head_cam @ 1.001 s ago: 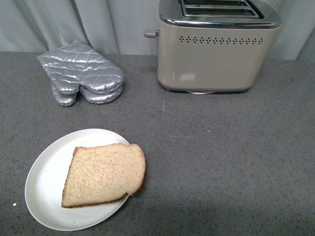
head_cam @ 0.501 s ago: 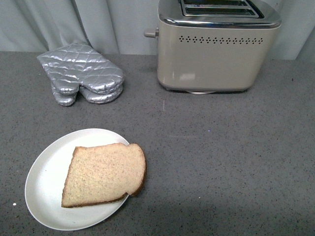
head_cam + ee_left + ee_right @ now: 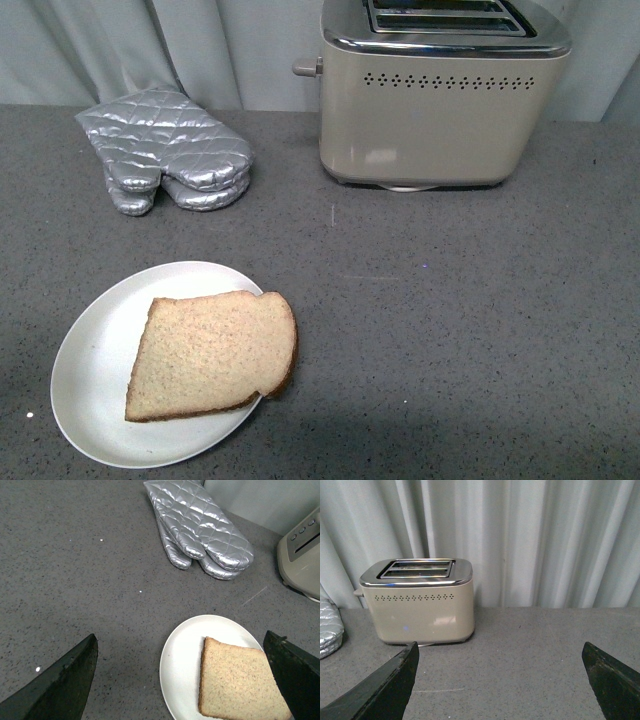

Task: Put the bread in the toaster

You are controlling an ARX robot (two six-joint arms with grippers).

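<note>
The bread (image 3: 212, 354) is a flat light-brown slice with a darker crust, lying on a round white plate (image 3: 90, 375) at the near left of the counter. It also shows in the left wrist view (image 3: 240, 685). The beige toaster (image 3: 430, 110) with chrome top and two empty slots stands at the back, right of centre; it also shows in the right wrist view (image 3: 420, 607). My left gripper (image 3: 185, 680) is open and empty above the counter, left of the plate. My right gripper (image 3: 502, 680) is open and empty over bare counter, facing the toaster. Neither arm shows in the front view.
Silver quilted oven mitts (image 3: 165, 150) lie at the back left, left of the toaster, and also show in the left wrist view (image 3: 197, 527). A pale curtain (image 3: 545, 540) hangs behind the grey speckled counter (image 3: 450, 330).
</note>
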